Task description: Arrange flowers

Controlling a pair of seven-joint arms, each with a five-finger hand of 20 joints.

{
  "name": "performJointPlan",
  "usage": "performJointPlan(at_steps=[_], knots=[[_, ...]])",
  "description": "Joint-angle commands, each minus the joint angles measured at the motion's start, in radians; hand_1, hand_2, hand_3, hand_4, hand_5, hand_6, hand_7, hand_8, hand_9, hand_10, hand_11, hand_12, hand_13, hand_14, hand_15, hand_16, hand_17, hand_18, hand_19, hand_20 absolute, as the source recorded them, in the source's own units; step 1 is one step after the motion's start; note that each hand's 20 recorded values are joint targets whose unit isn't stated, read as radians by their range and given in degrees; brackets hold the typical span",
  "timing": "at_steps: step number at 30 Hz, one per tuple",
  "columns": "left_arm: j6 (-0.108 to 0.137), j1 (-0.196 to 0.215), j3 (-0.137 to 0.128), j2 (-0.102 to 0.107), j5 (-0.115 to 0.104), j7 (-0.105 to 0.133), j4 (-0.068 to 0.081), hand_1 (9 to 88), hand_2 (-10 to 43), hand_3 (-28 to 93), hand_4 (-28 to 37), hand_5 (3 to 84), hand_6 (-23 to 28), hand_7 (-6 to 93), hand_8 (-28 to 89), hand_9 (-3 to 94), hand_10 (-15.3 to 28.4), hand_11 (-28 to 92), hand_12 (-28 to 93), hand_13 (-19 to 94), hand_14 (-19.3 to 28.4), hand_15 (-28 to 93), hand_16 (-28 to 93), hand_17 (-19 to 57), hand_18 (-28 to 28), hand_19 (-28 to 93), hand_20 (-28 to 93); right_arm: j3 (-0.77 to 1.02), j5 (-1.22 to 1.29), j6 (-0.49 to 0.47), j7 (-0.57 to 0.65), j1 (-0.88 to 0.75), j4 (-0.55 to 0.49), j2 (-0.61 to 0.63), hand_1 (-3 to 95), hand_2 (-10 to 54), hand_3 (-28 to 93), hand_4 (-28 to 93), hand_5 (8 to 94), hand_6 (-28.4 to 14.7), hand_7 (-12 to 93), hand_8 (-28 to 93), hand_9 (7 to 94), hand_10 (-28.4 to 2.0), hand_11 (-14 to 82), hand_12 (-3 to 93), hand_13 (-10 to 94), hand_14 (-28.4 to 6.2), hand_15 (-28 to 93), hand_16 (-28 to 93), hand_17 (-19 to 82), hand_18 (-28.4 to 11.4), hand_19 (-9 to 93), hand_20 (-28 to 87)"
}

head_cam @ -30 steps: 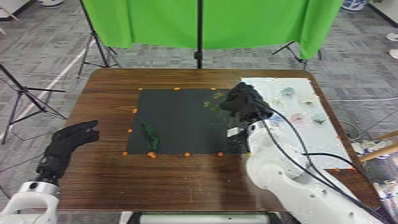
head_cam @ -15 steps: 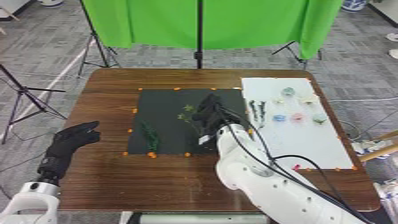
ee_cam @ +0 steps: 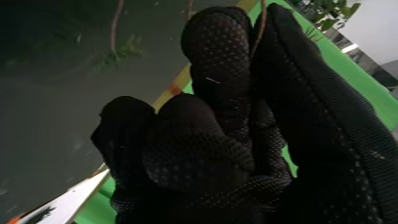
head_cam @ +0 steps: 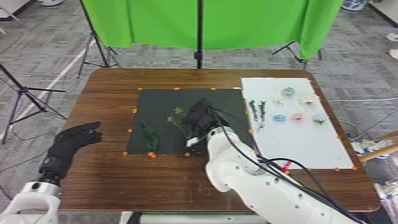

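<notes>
Right hand [head_cam: 203,120], textured black fabric, over dark mat [head_cam: 157,100], fingers clamped on thin stem [ee_cam: 262,27]; left hand [head_cam: 71,142] left of mat, fingers and thumb apart.

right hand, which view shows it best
The right wrist view: it shows the right hand up close, with a thin stem pinched in its fingers. The head view shows it smaller, from above, over the dark mat.

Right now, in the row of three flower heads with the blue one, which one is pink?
The pink flower head is the middle one, between the blue flower head and the pale green flower head.
</notes>
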Motion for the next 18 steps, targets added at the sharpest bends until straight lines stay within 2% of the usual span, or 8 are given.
performJointPlan(at_steps=[1,8,18], knots=[[-0.016,0.01,0.0,-0.008,0.006,-0.013,0.004,31.4,4.4,64,-17.6,46.8,5.4,13.7,-6,47.5,14.7,25,14,37,19.2,29,1,4.9,16.2,29,30,-0.014,0.018,-0.001,0.003,-0.022,-0.008,-0.013,58.8,-9.5,54,-11,81.6,-1.9,27,19,91.7,-9.9,28.2,39.2,94,0.4,62,33,58,-19.3,93,48],[-0.02,0.003,0.003,-0.005,0.006,-0.017,0.007,31.4,4.4,64,-17.5,46.8,5.4,13.8,-6,47.5,14.7,25,14,37,19.3,29,1,4.9,16.2,29,30,-0.005,0.024,-0.001,-0.009,-0.026,-0.001,-0.011,56.7,-9.5,55,-10,81.4,-2.2,26,19,91.2,-10.4,28.0,38.4,94,0.2,62,32,58,-19.1,93,47],[-0.024,0.007,-0.001,-0.008,0.007,-0.018,0.004,31.4,4.4,64,-17.5,46.8,5.4,13.7,-6,47.4,14.7,24,14,37,19.3,29,1,4.8,16.2,29,30,-0.001,0.023,-0.014,-0.016,-0.038,-0.001,-0.009,54.2,-9.5,54,-10,80.9,-2.6,25,18,90.4,-11.5,30.2,34.3,94,0.0,61,33,58,-19.3,93,47]])
